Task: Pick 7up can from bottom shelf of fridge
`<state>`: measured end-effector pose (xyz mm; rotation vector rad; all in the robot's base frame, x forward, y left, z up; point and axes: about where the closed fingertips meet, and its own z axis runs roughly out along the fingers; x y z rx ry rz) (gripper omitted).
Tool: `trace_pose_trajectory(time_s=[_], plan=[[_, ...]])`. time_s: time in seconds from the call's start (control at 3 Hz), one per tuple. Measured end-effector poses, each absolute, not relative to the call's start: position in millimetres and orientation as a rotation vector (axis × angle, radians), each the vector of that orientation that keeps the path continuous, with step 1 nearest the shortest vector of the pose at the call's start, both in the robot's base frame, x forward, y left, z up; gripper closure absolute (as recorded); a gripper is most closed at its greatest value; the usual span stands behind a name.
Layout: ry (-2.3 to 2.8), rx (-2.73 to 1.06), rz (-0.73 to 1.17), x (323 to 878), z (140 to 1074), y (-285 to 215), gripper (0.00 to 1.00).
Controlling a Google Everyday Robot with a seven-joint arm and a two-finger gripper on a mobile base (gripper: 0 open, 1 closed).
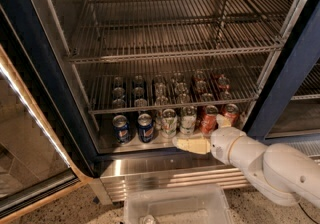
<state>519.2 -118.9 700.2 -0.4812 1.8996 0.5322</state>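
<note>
At the front edge of the bottom shelf point(159, 142), low in the fridge point(296, 65), the gripper point(196, 144) lies nearly flat and points left, its pale tip just in front of the can row. It's spread wide open; nothing visibly held. White arm point(282, 173) comes in from lower right, thick rounded segments, wrist point(227, 145) level w/ the shelf floor, forearm sloping down toward the frame's corner.

Front row L to R: 2 blue cans point(121, 128), 2 pale white-green ones, 2 orange-red cans point(208, 119). The 7up can point(188, 119) nearest the gripper stands upright on the steel floor, just above and behind the gripper's tip, its twin point(169, 122) beside it on the left. More cans stand in rows behind, seen through the lowest wire rack point(175, 104). Upper racks point(175, 53) hold nothing visible. Below: ribbed steel base point(165, 180), a clear plastic bin point(175, 207) in front. Glass door point(30, 133) swung open at left
</note>
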Motion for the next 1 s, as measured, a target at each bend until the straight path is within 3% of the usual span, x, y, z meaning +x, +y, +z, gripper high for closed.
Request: trace_pose_trajectory(time_s=[1.0], plan=[[1.887,-0.343,0.621,526.9,627.6,-111.9,0.00]])
